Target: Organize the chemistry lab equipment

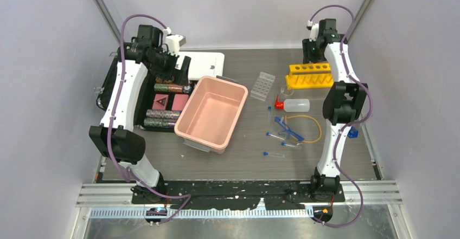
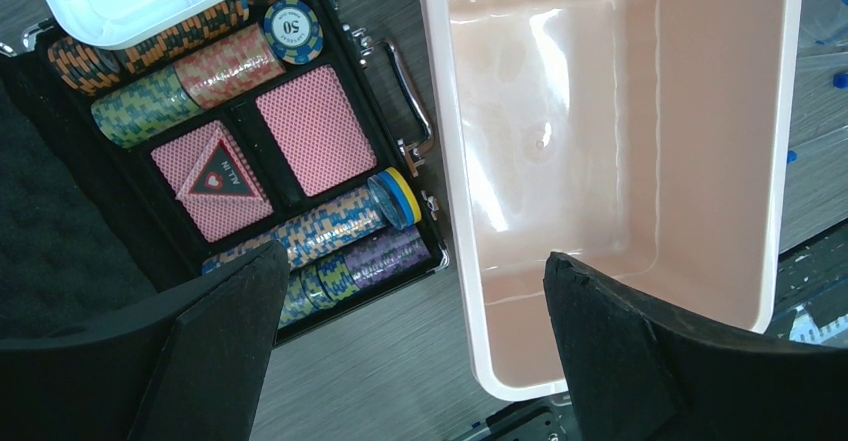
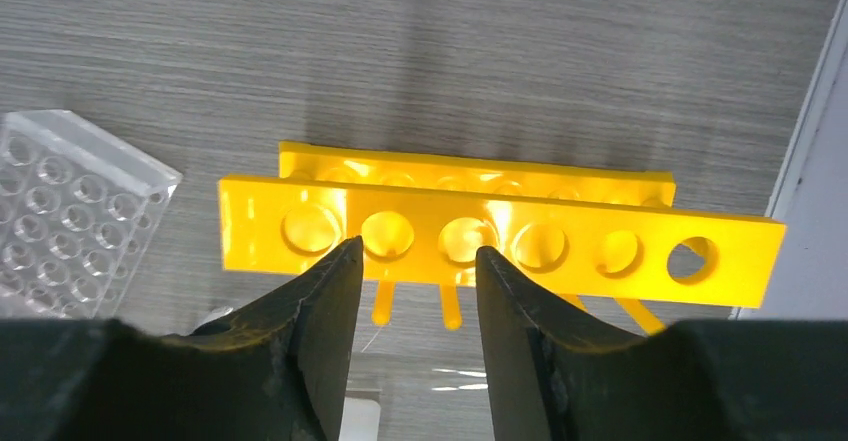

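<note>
Right tool (image 3: pixel 417 253) — parted — by yellow rack (image 3: pixel 740 251)

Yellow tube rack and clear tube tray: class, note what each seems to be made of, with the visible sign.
The yellow tube rack looks like moulded hard plastic, glossy: uniform bright colour with light glinting around the holes. The clear tube tray is likely transparent rigid plastic, possibly acrylic: the table grain shows through it and its edges catch light.

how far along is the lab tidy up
Nothing looks done: the pink tub is empty, and the test tubes, squeeze bottle, safety glasses and yellow tubing lie loose on the table. In hand: the right end effector hangs open above the yellow rack, gripping nothing. Everything is left.
</note>
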